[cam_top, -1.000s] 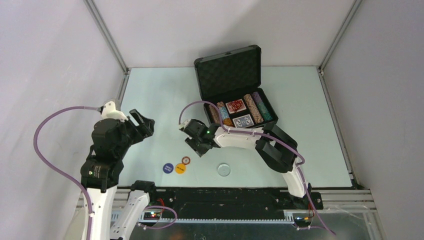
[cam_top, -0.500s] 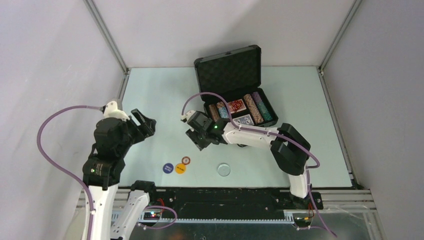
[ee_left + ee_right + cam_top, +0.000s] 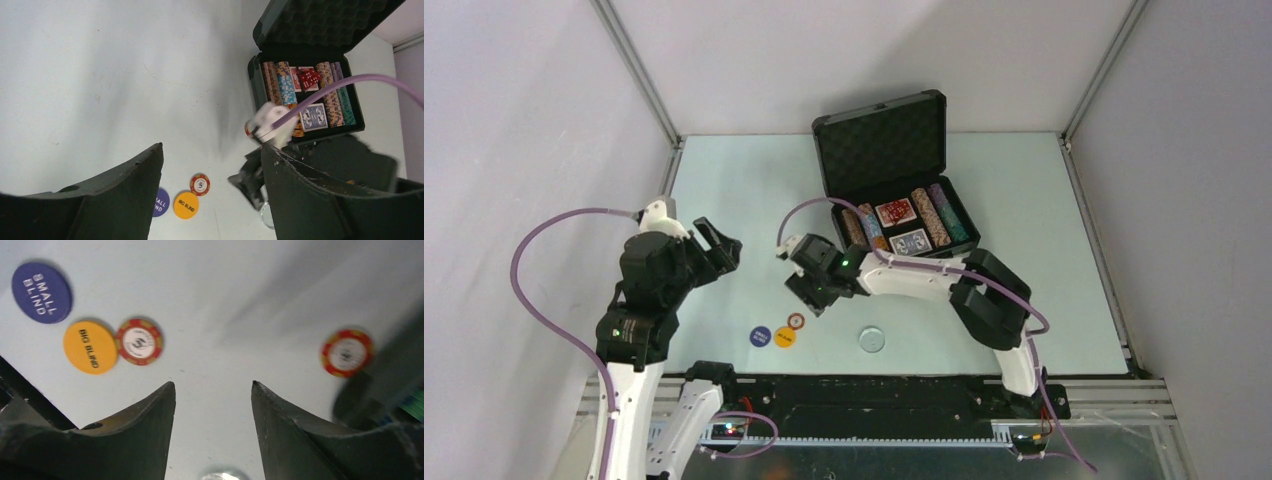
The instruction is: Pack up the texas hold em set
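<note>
Top external: pale green table (image 3: 744,180), white walls (image 3: 844,60), black case (image 3: 886,150) open at back. Both left gripper (image 3: 722,247) and right gripper (image 3: 807,298) gape empty; right arm (image 3: 914,278) fronts the case.

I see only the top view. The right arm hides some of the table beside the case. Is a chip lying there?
Observer: Yes. The right wrist view shows a red chip flat on the table, right of the open right jaws.
Operator: What do the two buttons say?
Observer: Purple button: SMALL BLIND. Yellow button: BIG BLIND.
Operator: Are dice in the case?
Observer: Yes, the left wrist view shows red dice between the chip rows.
</note>
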`<state>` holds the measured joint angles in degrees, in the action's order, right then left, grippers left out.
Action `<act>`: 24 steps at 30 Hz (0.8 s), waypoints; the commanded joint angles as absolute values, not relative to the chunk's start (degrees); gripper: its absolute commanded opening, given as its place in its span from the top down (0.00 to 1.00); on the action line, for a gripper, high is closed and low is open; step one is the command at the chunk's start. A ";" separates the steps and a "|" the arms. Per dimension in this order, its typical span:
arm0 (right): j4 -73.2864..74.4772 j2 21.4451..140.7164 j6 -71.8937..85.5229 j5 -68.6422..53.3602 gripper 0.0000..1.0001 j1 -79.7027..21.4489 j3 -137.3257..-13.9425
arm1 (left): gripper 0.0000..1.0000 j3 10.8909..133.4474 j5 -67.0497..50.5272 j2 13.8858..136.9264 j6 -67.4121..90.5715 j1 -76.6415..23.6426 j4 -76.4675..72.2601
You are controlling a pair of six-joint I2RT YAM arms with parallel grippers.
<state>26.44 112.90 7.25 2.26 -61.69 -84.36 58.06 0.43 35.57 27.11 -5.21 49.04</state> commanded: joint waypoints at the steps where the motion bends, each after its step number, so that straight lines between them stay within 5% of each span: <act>1: 28.00 118.61 5.17 1.04 0.38 -65.53 -89.95 | 0.23 58.45 -0.94 35.11 27.82 -4.83 47.55; 13: 32.65 127.04 18.88 9.39 0.35 -69.26 -102.95 | 0.23 58.24 -0.95 34.51 27.82 -4.80 47.61; 24: 34.87 128.91 19.05 9.64 0.34 -69.66 -101.29 | 0.23 57.86 -1.05 34.72 27.48 -4.84 47.61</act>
